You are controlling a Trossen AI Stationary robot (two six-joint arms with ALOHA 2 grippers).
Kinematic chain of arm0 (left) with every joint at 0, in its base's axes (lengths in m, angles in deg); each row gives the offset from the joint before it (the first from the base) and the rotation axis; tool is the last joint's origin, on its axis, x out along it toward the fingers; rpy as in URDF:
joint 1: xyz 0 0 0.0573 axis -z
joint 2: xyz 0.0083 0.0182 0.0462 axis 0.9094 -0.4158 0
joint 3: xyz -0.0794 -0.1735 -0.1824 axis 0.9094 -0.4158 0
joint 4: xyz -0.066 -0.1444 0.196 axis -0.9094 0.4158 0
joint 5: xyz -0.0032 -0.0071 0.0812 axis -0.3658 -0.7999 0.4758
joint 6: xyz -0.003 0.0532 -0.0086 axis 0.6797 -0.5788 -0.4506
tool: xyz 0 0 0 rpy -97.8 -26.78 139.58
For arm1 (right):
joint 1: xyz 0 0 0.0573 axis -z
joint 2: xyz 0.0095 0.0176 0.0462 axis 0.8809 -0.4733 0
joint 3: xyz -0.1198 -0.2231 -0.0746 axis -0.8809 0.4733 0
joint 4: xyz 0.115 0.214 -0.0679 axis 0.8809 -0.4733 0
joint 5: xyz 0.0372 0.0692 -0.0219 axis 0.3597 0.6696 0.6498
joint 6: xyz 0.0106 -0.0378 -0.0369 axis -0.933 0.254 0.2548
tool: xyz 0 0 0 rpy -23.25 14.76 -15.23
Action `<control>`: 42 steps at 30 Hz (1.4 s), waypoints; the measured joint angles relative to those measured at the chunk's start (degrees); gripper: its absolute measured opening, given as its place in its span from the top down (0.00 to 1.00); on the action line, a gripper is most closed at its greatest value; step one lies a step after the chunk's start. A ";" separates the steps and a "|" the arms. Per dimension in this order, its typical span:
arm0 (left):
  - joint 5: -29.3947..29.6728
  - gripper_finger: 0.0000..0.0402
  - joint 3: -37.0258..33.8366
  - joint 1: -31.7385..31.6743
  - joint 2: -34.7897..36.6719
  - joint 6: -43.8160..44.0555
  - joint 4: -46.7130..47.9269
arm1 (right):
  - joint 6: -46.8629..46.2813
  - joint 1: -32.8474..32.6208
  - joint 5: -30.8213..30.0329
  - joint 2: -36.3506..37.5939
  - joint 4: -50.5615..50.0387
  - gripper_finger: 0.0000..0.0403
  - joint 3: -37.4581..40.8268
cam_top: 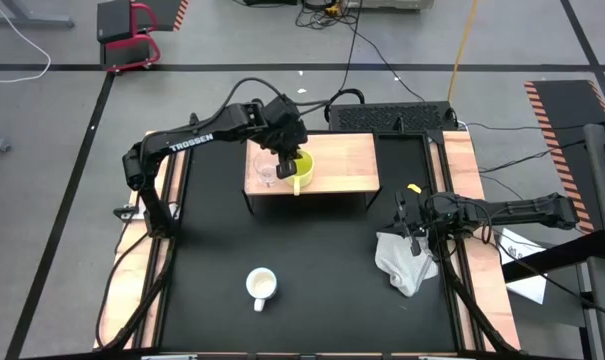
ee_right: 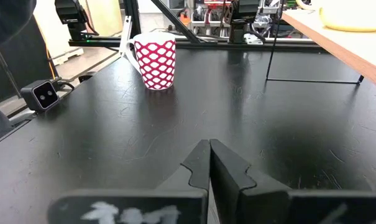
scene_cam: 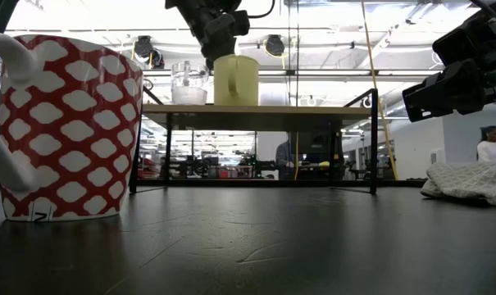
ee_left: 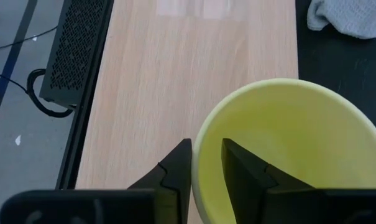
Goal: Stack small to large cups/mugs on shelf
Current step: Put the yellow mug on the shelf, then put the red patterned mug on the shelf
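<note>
**Yellow mug standing on the shelf**

The left gripper (cam_top: 287, 160) is open around the rim of the yellow mug (cam_top: 300, 167), standing on the shelf (cam_top: 342, 160) beside the glass cup (cam_top: 266, 171); the right gripper (cam_top: 414, 228), fingers closed and empty, is waiting near the white cloth (cam_top: 402, 262); the patterned mug (cam_top: 261, 286) is sitting on the table (cam_top: 322, 260).

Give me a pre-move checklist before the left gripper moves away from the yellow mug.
1. Yellow mug on the shelf, upright: ok.
2. Left gripper open around the mug's rim, one finger inside and one outside: ok.
3. Glass cup already on the shelf beside the yellow mug, upright: ok.
4. Gap between glass cup and yellow mug: ok, a small gap in the low view.
5. Patterned mug not yet shelved, standing on the table's front: not ok, next to fetch.
6. Right gripper shut, parked at the table's right edge by the cloth, away from the shelf: ok.
</note>
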 joint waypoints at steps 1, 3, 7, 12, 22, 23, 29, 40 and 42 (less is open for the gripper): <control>-0.08 0.78 0.03 0.00 0.00 0.00 0.01 | 0.00 0.00 -0.02 0.00 0.01 1.00 -0.01; -0.14 0.78 0.52 0.00 0.00 0.30 0.15 | 0.00 0.00 0.00 0.00 0.00 1.00 0.00; -0.19 0.78 1.69 -0.02 0.02 0.29 0.26 | 0.00 0.00 0.00 0.00 0.01 1.00 0.00; -0.16 0.78 3.09 -0.04 0.02 -0.03 0.38 | 0.00 0.01 0.00 0.00 0.00 1.00 -0.01; 3.61 0.78 7.42 0.50 0.02 1.10 3.37 | 0.00 0.00 0.00 0.00 -0.04 1.00 0.00; 4.51 0.78 8.53 0.85 0.02 1.36 4.23 | 0.00 0.01 0.00 0.00 -0.04 1.00 -0.01; 6.14 0.78 14.94 3.67 0.02 2.28 6.55 | 0.00 0.00 0.00 0.01 -0.24 1.00 0.00; 6.20 0.92 17.57 10.71 0.69 -4.63 10.71 | -0.22 0.00 0.00 0.00 -0.22 1.00 -0.01; 6.36 0.98 17.55 11.63 1.04 -5.70 12.23 | -0.24 0.00 0.00 0.00 -0.20 1.00 0.00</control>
